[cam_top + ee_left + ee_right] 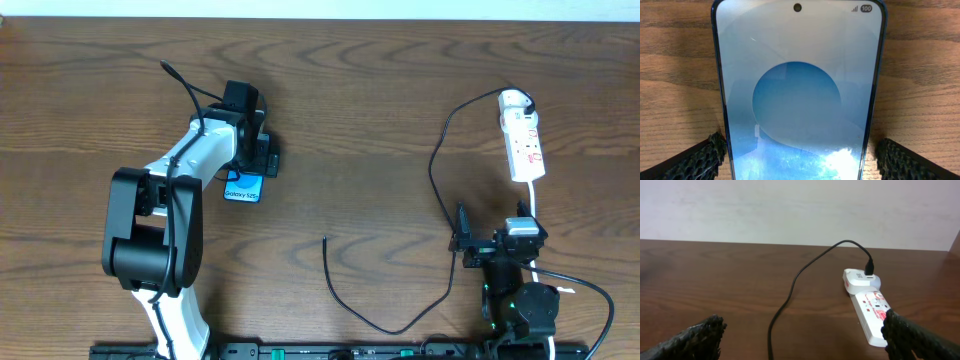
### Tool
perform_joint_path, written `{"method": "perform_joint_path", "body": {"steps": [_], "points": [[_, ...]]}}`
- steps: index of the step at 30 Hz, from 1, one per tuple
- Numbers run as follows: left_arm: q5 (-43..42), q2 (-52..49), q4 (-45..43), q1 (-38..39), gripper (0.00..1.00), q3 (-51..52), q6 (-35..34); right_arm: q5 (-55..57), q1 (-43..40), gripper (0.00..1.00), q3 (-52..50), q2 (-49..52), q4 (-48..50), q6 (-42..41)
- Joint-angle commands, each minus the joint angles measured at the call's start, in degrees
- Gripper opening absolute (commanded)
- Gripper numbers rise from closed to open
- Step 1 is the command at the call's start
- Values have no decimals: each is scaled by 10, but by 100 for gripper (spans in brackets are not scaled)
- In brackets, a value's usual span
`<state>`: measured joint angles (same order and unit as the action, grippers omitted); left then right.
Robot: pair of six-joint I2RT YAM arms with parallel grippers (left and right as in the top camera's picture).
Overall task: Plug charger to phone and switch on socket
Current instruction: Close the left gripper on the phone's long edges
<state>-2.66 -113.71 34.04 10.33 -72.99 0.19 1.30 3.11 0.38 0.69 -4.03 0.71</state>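
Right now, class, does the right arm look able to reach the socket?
Probably yes: the socket lies just ahead of the open right gripper, slightly to its right, with bare table between.

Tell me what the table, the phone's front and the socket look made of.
Table: wood or wood-look laminate, matte brown, grain lines visible. Phone front: glossy glass, it seems, from the reflections. Socket: smooth white plastic, probably; moulded body with faint sheen.
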Motion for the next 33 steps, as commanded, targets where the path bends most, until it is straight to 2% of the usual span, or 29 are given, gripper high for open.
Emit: {"method": "perform_joint_path", "body": {"steps": [1, 22, 33], "points": [[7, -1, 4, 0, 98, 7, -1, 5, -4, 99, -1, -4, -2, 7], [7, -1, 10, 0, 99, 7, 0, 5, -4, 99, -1, -4, -2, 7], [7, -1, 10, 0, 97, 7, 0, 5, -4, 99, -1, -3, -2, 7]]}}
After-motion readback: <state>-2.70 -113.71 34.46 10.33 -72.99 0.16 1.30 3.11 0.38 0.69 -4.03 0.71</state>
